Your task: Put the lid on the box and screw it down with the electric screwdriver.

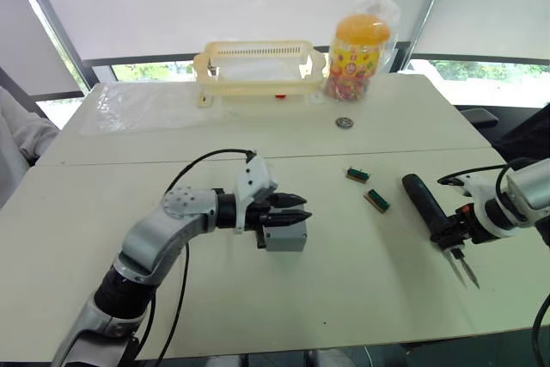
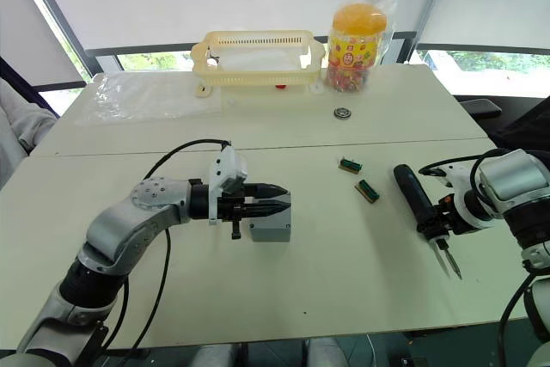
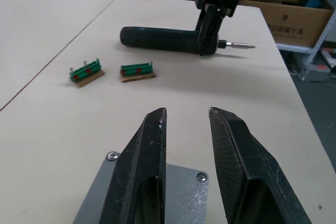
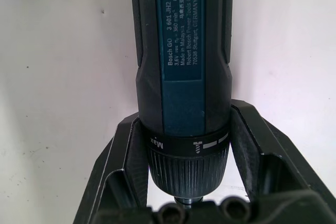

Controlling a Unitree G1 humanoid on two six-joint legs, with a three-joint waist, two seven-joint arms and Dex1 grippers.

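The grey box [image 1: 288, 240] stands at the middle of the table. The lid [image 3: 184, 187] lies on top of it, with small screws showing at two corners. My left gripper [image 1: 302, 209] hovers low over the lid, open, with nothing between its fingers. At the right, the dark electric screwdriver [image 1: 421, 197] lies on the table with its metal bit pointing toward the near edge. My right gripper [image 1: 449, 234] is shut on the screwdriver near its collar, and the black fingers [image 4: 247, 145] flank the body [image 4: 181, 51].
Two small green bit strips [image 1: 357, 174] [image 1: 376, 201] lie between box and screwdriver. At the back stand a yellow basket [image 1: 258, 66] and a candy jar [image 1: 359, 56], with a small round disc [image 1: 345, 123] in front. A person's sleeve [image 1: 17, 135] shows at the far left.
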